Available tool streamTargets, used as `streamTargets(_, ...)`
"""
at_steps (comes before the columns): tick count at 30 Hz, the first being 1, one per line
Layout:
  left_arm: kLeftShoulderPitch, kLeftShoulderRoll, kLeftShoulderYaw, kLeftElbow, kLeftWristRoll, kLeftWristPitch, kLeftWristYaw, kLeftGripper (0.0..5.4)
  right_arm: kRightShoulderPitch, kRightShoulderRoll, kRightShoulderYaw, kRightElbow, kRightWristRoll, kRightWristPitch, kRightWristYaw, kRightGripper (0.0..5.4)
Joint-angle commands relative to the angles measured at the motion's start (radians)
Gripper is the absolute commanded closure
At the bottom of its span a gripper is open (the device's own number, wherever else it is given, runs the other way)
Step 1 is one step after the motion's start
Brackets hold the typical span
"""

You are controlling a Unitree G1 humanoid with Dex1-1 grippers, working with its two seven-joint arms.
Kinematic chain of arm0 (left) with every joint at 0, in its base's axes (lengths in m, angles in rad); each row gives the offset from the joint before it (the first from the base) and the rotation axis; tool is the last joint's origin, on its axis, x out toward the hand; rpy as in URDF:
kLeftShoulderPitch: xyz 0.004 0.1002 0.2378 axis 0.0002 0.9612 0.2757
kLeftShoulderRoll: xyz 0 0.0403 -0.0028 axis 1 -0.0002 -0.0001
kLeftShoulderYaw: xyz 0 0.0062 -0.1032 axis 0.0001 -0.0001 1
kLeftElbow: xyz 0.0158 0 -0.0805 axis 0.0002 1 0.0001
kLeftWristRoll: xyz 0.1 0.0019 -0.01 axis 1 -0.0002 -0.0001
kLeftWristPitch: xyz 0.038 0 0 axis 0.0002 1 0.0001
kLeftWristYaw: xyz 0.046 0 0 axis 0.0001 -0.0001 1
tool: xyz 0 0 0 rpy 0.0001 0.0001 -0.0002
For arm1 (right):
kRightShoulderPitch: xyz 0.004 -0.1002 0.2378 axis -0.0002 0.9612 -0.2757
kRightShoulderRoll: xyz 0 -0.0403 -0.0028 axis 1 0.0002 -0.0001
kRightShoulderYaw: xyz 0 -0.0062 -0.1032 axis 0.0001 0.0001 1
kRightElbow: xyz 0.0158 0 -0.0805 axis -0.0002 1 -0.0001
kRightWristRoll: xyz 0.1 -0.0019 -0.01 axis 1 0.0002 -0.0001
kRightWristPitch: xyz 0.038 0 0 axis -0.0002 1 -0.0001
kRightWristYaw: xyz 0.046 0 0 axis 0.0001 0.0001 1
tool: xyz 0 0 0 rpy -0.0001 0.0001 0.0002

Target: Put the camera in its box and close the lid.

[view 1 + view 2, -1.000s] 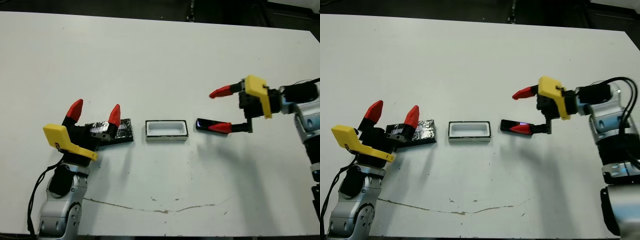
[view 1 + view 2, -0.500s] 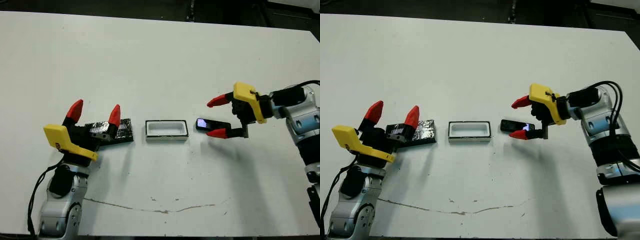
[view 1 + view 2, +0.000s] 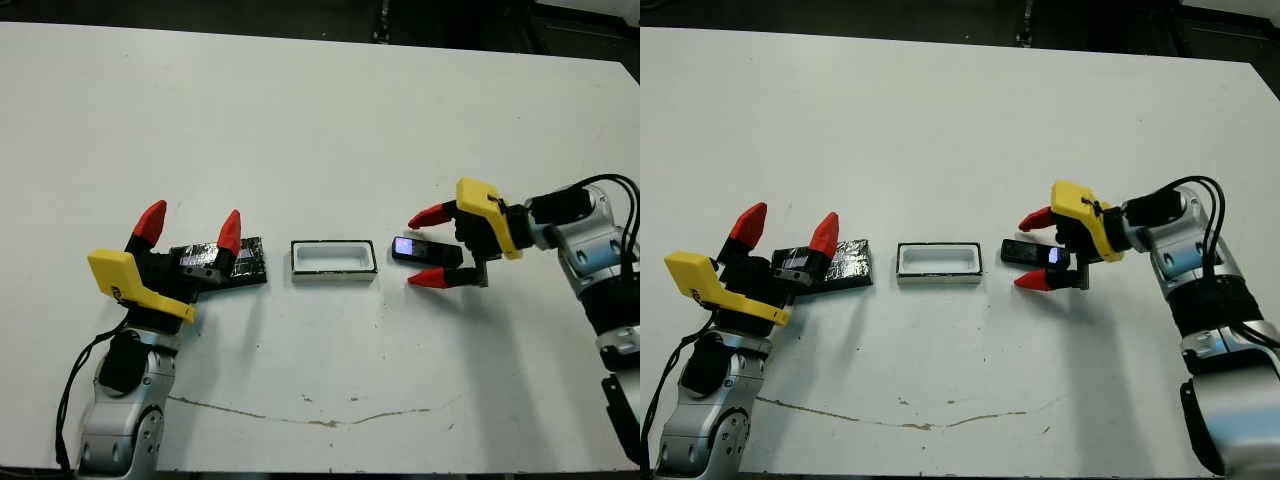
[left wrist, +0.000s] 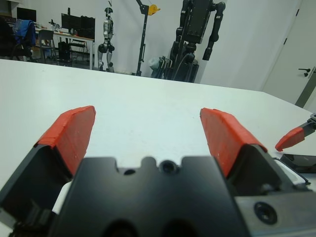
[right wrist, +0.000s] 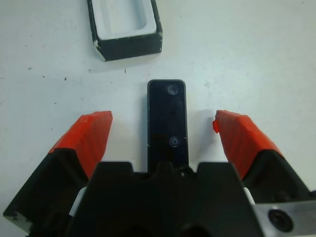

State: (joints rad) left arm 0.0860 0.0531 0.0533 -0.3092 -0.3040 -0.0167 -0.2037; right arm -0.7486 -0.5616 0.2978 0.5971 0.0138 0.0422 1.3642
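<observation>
Right gripper (image 3: 432, 248): over the last second it has dropped from a raised, tilted pose to bench level, and now straddles the camera (image 3: 425, 250). One red finger sits on the far side of the camera and the other on the near side. The fingers are spread, with a clear gap to the camera on each side in the right wrist view (no contact visible). The camera runs lengthwise between them, its far end pointing at the box (image 3: 333, 261).

Camera: flat on the bench (image 3: 320, 120), just right of the box, a reflection on its glossy top. It has not shifted between pictures.

Box: open and empty, white inside, at the middle of the bench. Unmoved.

Lid (image 3: 225, 263): flat on the bench just left of the box, partly under the left gripper (image 3: 190, 224). That gripper has held the same pose throughout, fingers spread and pinching nothing.

Assessment: the approach to the camera appears complete and the alignment looks sound. What remains is to close on the camera, lift it, carry it the short way left into the box, then fit the lid. Nothing of the task is yet done
</observation>
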Motion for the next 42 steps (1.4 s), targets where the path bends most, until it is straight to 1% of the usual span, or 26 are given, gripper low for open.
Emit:
streamTargets(1, 0.020, 0.000, -0.003, 0.000, 0.012, 0.002, 0.004, 0.00, 0.022, 0.008, 0.012, 0.016, -0.014, 0.026, 0.000, 0.27)
streamTargets(3, 0.020, -0.002, -0.001, -0.001, 0.006, 0.005, 0.004, 0.00, 0.026, 0.009, 0.010, 0.018, -0.014, 0.031, -0.004, 0.53)
streamTargets(7, 0.023, -0.003, -0.002, -0.004, 0.018, 0.004, 0.013, 0.00, 0.040, 0.009, 0.003, -0.001, -0.008, 0.041, -0.012, 1.03)
streamTargets(11, 0.022, -0.002, 0.001, 0.000, 0.012, 0.003, 0.010, 0.00, 0.050, 0.009, -0.001, 0.000, -0.010, -0.012, -0.027, 1.55)
streamTargets(13, 0.025, -0.002, 0.000, -0.001, 0.021, 0.001, 0.014, 0.00, 0.052, 0.010, -0.003, 0.002, -0.006, -0.012, -0.026, 1.84)
streamTargets(15, 0.026, -0.002, 0.000, -0.001, 0.026, -0.003, 0.015, 0.00, 0.056, 0.006, -0.001, -0.005, -0.009, -0.030, -0.029, 2.07)
streamTargets(18, 0.024, -0.006, 0.004, 0.000, 0.008, 0.000, 0.004, 0.00, 0.060, 0.004, -0.001, -0.006, -0.011, -0.041, -0.033, 2.46)
streamTargets(23, 0.025, -0.008, 0.002, 0.000, 0.013, 0.001, 0.008, 0.00, 0.064, -0.002, -0.001, -0.025, -0.015, -0.047, -0.043, 3.19)
streamTargets(26, 0.024, -0.007, 0.004, 0.001, 0.012, 0.001, 0.005, 0.00, 0.061, -0.006, 0.002, -0.034, -0.021, -0.073, -0.043, 3.56)
streamTargets(27, 0.024, -0.005, 0.004, 0.001, 0.015, -0.001, 0.005, 0.00, 0.058, -0.007, 0.003, -0.039, -0.022, -0.065, -0.042, 3.69)
streamTargets(32, 0.026, -0.009, 0.005, -0.004, 0.012, 0.006, 0.010, 0.00, 0.043, -0.002, -0.008, -0.030, -0.008, -0.037, -0.025, 3.74)
streamTargets(36, 0.027, -0.008, 0.003, -0.002, 0.025, -0.001, 0.013, 0.00, 0.044, -0.005, -0.026, -0.045, -0.004, -0.056, -0.049, 3.74)
streamTargets(38, 0.027, -0.007, 0.005, -0.002, 0.023, 0.002, 0.012, 0.00, 0.038, -0.012, -0.038, -0.066, -0.001, -0.051, -0.062, 3.74)
streamTargets(40, 0.028, -0.009, 0.006, -0.007, 0.013, 0.013, 0.011, 0.00, 0.030, -0.013, -0.059, -0.092, 0.011, -0.027, -0.078, 3.74)
streamTargets(42, 0.028, -0.008, 0.005, -0.007, 0.016, 0.011, 0.010, 0.00, 0.020, -0.001, -0.095, -0.106, 0.043, -0.028, -0.092, 3.74)
